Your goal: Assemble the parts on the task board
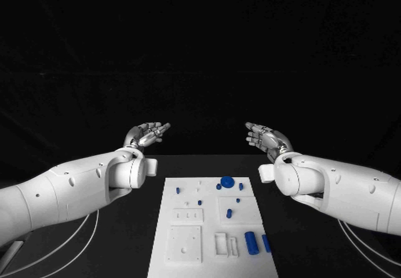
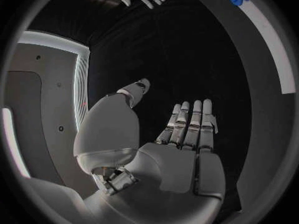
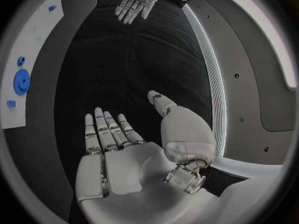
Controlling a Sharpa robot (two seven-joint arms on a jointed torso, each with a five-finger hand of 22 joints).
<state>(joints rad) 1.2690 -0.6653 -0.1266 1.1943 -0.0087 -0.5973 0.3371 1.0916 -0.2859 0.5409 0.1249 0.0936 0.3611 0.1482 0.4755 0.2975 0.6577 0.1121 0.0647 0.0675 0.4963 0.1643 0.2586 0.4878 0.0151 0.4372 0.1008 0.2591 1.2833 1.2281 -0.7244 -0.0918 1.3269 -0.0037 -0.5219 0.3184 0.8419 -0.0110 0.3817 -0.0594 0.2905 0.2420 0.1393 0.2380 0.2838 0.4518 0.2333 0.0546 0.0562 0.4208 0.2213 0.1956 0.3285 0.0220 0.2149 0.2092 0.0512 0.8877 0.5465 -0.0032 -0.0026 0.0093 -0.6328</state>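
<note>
The white task board [image 1: 188, 255] lies in the middle of the black table. Several small blue parts sit on it: a round blue disc [image 1: 227, 181] near its far edge, and a blue cylinder [image 1: 250, 242] beside a blue bar [image 1: 266, 243] near the front right. My left hand [image 1: 145, 135] is raised beyond the board's far left, partly open and empty, fingers together. My right hand [image 1: 266, 138] is raised beyond the far right, palm inward, also empty. The left wrist view shows my left hand [image 2: 181, 149] with straight fingers, the right wrist view my right hand [image 3: 118, 149] likewise.
White cables [image 1: 67, 246] run over the table at the left, and others [image 1: 368, 255] at the right. Black table surface [image 1: 125, 243] flanks the board on both sides. The board's edge with the blue disc [image 3: 22, 81] appears in the right wrist view.
</note>
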